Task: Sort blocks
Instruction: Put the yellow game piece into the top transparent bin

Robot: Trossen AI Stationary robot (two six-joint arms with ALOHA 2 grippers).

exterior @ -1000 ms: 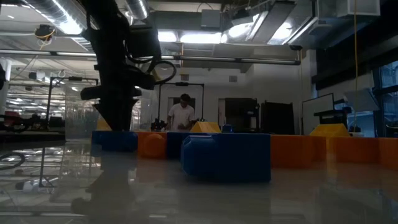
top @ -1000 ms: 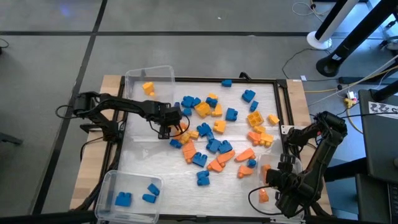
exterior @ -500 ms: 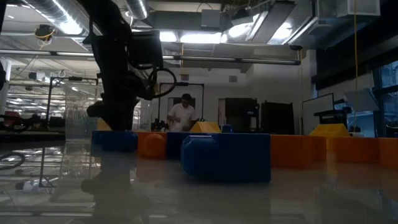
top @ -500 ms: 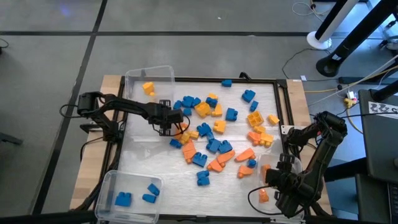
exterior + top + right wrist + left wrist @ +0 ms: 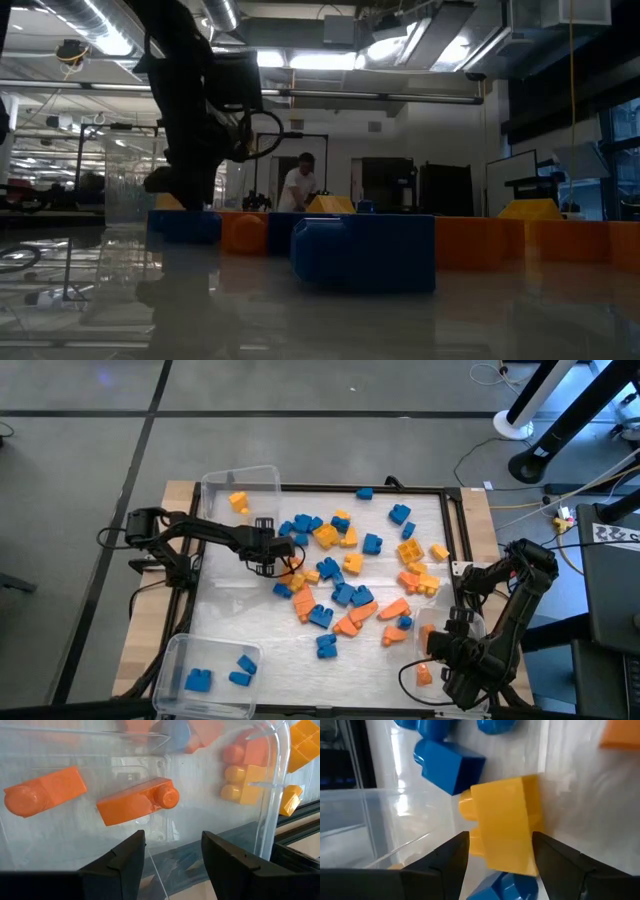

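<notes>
High view: the left tool (image 5: pixel 264 549) is sitting slightly farther to the far left than a second ago, having edged off the left fringe of the scattered blocks (image 5: pixel 345 575) toward the clear bin (image 5: pixel 210 485) at the far-left corner. In the low view it is riding about as high off the tabletop (image 5: pixel 250 625) as before. The left wrist view is showing why: its part-open fingers are around a yellow block (image 5: pixel 502 827), not yet closed on it, with the bin wall close beside. So one pick is still being lined up, and the grasp, before any carry to the bin, which is already holding a yellow piece, is likely coming next.

The right tool (image 5: pixel 440 645) is waiting at the near right, fingers standing apart and gripping nothing, over a clear bin (image 5: pixel 272 780) holding orange blocks.

For room, the route to the far-left bin is lying open, though the bin's near wall is standing in the way, so the block is probably needing more height. A black frame (image 5: pixel 350 488) is bounding the tabletop, and blue blocks are crowding just right of the left tool.
</notes>
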